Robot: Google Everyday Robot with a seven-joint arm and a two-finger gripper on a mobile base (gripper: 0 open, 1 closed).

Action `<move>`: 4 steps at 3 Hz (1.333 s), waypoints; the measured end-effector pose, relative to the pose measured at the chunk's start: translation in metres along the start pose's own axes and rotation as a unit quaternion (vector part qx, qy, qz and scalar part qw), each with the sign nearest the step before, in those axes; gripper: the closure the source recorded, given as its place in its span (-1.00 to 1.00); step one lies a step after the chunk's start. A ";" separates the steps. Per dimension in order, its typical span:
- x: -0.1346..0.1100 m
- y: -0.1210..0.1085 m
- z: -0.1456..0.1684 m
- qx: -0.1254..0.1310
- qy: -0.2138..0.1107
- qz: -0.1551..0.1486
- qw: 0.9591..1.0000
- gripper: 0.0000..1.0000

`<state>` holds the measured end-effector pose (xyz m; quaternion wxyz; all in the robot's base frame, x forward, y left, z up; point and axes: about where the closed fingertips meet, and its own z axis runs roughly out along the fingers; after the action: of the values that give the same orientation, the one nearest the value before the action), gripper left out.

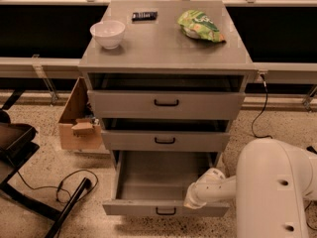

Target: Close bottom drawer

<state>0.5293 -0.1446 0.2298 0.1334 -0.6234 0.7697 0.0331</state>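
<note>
Speckled floor, wires around, and a grey table (pixel 163 51) with 3 drawers. The bottom drawer (pixel 158 180) sits pulled well out, so closing isn't done yet. The tool (pixel 192 201) is at the right end of the drawer front; can't tell if it's open or gripping. I'd say the whole push is left.

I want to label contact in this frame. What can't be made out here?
1. Camera view: the hand, at the front right corner of the bottom drawer; its own wrist hides its tip, so contact is unclear.
2. The arm is cut off by the bottom and right edges.
3. The black item on the cabinet top is too small to identify.
4. The cardboard box is partly hidden by the cabinet.
</note>
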 end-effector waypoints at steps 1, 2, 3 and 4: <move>0.007 0.021 -0.002 -0.019 0.030 -0.004 0.999 1.00; 0.025 0.049 -0.006 -0.034 0.052 -0.001 0.998 1.00; 0.050 0.067 0.012 -0.030 0.045 0.017 0.998 1.00; 0.071 0.078 0.050 -0.029 0.027 0.032 0.999 1.00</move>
<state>0.4488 -0.1839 0.1553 0.0937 -0.6026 0.7914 0.0426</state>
